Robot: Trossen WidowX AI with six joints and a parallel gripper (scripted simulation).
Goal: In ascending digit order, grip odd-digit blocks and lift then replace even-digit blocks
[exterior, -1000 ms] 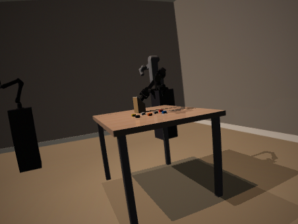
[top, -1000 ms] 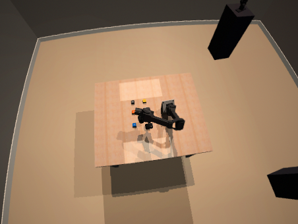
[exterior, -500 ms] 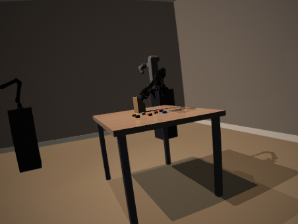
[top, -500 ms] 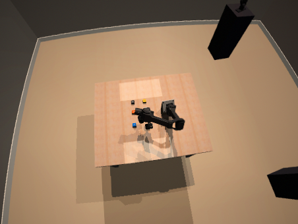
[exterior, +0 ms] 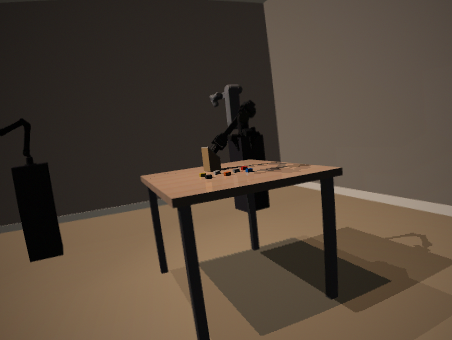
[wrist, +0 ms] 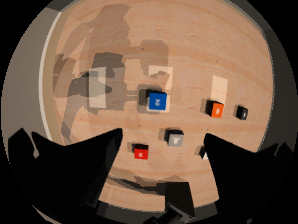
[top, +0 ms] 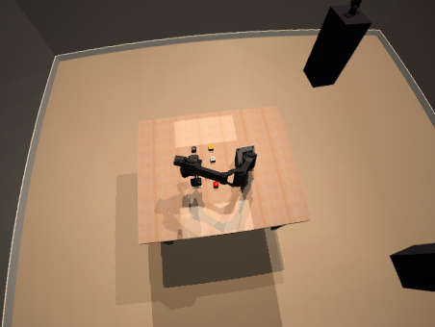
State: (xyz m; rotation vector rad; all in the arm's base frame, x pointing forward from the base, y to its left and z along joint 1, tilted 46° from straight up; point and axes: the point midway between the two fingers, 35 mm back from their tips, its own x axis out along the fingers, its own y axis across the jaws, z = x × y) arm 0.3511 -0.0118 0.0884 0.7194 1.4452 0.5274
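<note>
Seven small blocks (top: 216, 185) (exterior: 227, 174) (wrist: 157, 101) in all; one wooden table (top: 284, 192) (exterior: 300, 171) (wrist: 200, 42); four table legs (top: 276, 227) (exterior: 329, 240); one upright tan panel (exterior: 205, 160)

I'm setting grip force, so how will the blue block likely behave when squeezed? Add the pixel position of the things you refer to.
The blue block (wrist: 157, 101) looks boxy with crisp edges, so it's probably stiff. Its flat top suggests little tendency to roll. Its smooth-looking faces might slip slightly.
</note>
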